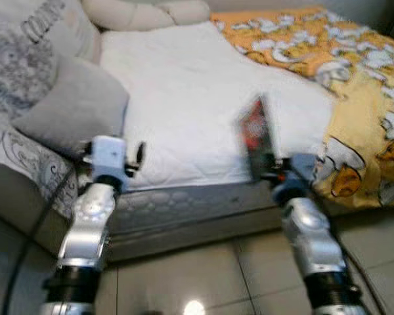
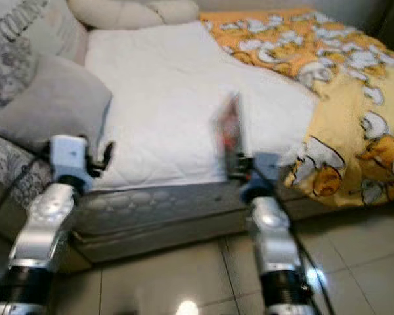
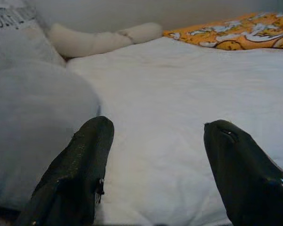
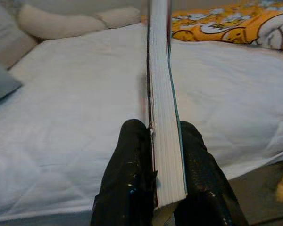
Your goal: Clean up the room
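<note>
A bed with a white quilted mattress cover [image 1: 184, 98] stands on a glossy tiled floor [image 1: 203, 275], with a grey pillow [image 1: 72, 105] on the robot's left and a yellow patterned blanket [image 1: 354, 98] on its right. The right gripper [image 4: 166, 136] pinches a thin white-paged book [image 4: 162, 94], held upright on edge over the mattress's near edge. The left gripper [image 3: 155, 141] hovers with fingers spread beside the pillow.

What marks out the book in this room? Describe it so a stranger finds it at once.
Start at the bed with the white mattress and the yellow quilt on its right side. At the near edge stands the right gripper, shut on the book. It is the one thin, stiff thing here, held upright and edge-on, with a red and dark cover and white pages, among soft pillows and bedding.
</note>
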Tool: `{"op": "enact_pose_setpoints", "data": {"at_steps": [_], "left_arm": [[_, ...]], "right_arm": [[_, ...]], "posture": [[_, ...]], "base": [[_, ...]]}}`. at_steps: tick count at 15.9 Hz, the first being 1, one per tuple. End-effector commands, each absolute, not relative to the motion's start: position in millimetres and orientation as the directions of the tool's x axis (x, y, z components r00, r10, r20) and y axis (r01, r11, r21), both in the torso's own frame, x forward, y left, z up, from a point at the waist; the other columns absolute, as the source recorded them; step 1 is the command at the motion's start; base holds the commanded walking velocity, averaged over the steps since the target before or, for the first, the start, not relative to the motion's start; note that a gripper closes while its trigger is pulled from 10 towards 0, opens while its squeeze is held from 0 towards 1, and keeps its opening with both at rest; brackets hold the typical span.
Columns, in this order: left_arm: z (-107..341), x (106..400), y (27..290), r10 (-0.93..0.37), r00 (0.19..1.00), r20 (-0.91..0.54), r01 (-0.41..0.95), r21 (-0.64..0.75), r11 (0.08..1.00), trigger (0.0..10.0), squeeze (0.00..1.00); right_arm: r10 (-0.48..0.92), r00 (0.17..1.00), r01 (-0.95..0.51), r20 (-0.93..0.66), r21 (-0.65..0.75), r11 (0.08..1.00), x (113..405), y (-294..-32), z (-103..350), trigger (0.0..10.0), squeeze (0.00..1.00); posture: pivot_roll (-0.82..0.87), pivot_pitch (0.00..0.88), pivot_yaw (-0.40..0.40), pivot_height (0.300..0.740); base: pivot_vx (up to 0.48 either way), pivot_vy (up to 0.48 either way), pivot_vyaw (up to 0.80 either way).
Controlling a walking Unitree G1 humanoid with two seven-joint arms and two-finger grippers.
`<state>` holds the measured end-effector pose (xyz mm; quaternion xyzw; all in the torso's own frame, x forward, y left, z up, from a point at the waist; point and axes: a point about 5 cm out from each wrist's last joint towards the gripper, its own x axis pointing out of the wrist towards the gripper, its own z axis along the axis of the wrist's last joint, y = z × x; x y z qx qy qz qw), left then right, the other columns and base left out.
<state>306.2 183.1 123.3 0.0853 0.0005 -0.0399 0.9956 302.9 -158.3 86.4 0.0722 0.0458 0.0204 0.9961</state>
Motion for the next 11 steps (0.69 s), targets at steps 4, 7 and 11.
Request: {"op": "enact_pose_setpoints", "data": {"at_steps": [4,7,11], "left_arm": [[125.2,307.1,193.1,-0.059,0.998,-0.012,0.060,0.183,0.981,10.0,0.00],[125.8,307.5,193.7,-0.060,0.998,-0.011,0.061,0.183,0.981,10.0,0.00],[126.3,309.5,192.8,-0.061,0.998,-0.011,0.062,0.181,0.982,10.0,0.00]], "right_arm": [[0.087,0.996,-0.082,-0.029,0.146,0.986,308.3,-145.9,98.5,10.0,0.00],[0.087,0.996,-0.082,-0.029,0.149,0.986,308.8,-145.3,98.6,10.0,0.00],[0.092,0.995,-0.087,-0.030,0.149,0.985,310.5,-144.4,98.8,10.0,0.00]], "posture": [[0.06,0.000,0.011,0.740],[0.06,0.000,0.011,0.740],[0.06,0.000,0.006,0.740]], "base": [[0.269,0.000,0.00],[0.273,0.000,0.00],[0.279,0.000,0.00]]}}
